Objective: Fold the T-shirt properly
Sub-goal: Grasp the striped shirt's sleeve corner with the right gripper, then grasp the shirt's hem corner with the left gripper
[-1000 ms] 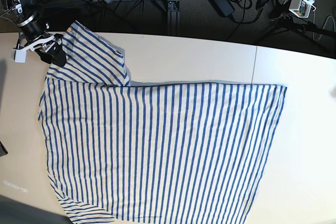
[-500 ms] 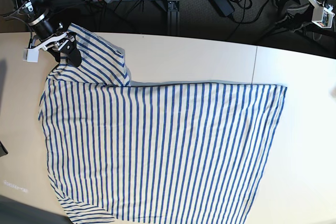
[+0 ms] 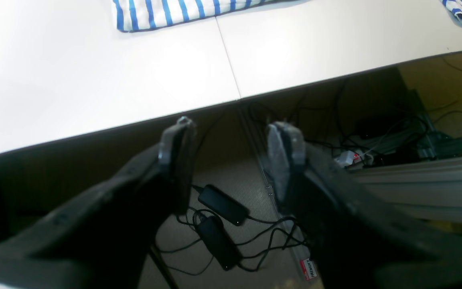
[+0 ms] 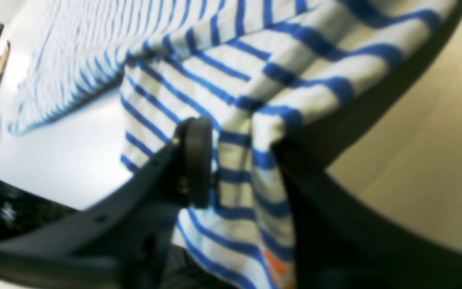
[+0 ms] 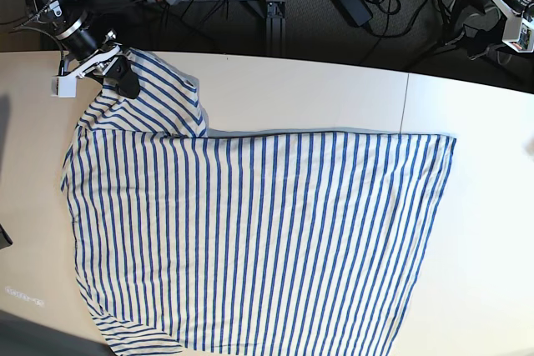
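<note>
A white T-shirt (image 5: 250,231) with thin blue stripes lies spread flat across a pale bench (image 5: 317,97), one sleeve reaching toward the bench's far left corner. The right claw (image 4: 235,160) pinches that sleeve's edge, lifting it off the bench, an orange mark (image 4: 277,263) showing on the cloth just below the grip. The left claw (image 3: 231,156) hangs spread and empty beyond the bench's far edge, above cables (image 3: 231,224) on the floor, well apart from the T-shirt
</note>
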`<state>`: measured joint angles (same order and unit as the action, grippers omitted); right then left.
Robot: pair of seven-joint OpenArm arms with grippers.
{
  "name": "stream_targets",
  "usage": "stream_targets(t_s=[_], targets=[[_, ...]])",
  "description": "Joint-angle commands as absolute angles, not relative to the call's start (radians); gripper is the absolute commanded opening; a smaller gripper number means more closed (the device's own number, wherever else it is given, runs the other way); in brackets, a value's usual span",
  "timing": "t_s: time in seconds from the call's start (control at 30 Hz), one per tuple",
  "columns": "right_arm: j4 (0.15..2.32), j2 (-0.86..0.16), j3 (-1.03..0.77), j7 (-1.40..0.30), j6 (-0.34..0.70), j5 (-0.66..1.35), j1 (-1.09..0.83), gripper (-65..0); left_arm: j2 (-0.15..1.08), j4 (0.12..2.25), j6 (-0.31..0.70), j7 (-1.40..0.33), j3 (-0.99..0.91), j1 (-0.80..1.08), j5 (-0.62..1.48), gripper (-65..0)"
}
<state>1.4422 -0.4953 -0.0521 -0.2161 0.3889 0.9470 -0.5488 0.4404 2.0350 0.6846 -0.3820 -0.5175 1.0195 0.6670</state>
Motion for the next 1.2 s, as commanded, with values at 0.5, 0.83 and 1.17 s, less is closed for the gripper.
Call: stream_targets(t_s=[0.5, 0.83, 1.17], targets=[[1.57, -0.498, -0.038, -0.294, 0.393, 0.638, -0.574, -65.0, 0.482, 2.092, 0.698, -0.385, -0.526, 1.015, 0.747, -32.1], [1.578, -0.501, -0.044, -0.287, 0.393, 0.616, -0.574, -65.0, 0.61, 1.99, 0.698, -0.401, -0.506, 0.817, 0.747, -32.1], [1.578, -0.501, -0.046, -0.288, 0.393, 0.601, -0.571, -65.0, 0.686, 1.538, 0.698, -0.495, -0.253, 0.409, 0.837, -31.8]])
